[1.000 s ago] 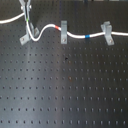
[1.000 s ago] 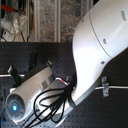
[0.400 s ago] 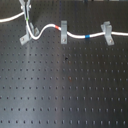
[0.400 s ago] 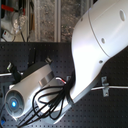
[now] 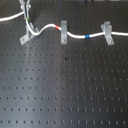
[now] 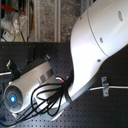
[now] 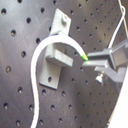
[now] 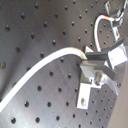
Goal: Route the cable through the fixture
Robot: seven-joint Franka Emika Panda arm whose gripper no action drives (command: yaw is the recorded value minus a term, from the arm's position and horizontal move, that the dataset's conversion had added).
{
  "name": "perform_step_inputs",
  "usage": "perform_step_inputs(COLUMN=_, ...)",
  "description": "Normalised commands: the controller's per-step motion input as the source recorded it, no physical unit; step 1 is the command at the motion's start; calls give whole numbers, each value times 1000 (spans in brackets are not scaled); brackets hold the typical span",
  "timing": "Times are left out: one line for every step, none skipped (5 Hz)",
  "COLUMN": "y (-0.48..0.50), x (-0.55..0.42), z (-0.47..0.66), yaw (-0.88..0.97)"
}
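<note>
White arm (image 6: 97, 45) w/ black cables (image 6: 47, 97), blue LED (image 6: 11, 98).

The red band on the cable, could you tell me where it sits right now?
In the first exterior view, the red band sits just left of the middle clip, between the diagonal clip on the first exterior view's left and the blue band.

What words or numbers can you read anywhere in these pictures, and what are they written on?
None: no readable words, numbers, labels or brand marks show in any view.
The cable bears only a red band, a blue band and a green band, no lettering.
The fixture, the other grey clips and the black perforated board are unmarked.
The white arm shows no legible text.
The shelf clutter in the second exterior view is too blurred to read.
</note>
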Motion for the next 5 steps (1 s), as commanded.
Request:
perform_step_inputs(y=-96, x=-162, z=4, yaw=-3)
perform_step_inputs(y=-193, x=-144, z=3, yaw=0)
perform_step_inputs(y=-211, x=-150, z=3, yaw=0)
perform_step_inputs(y=-113, x=-170, z=28, yaw=0)
perform_step_inputs(y=-5, x=-106, z=132, yaw=0)
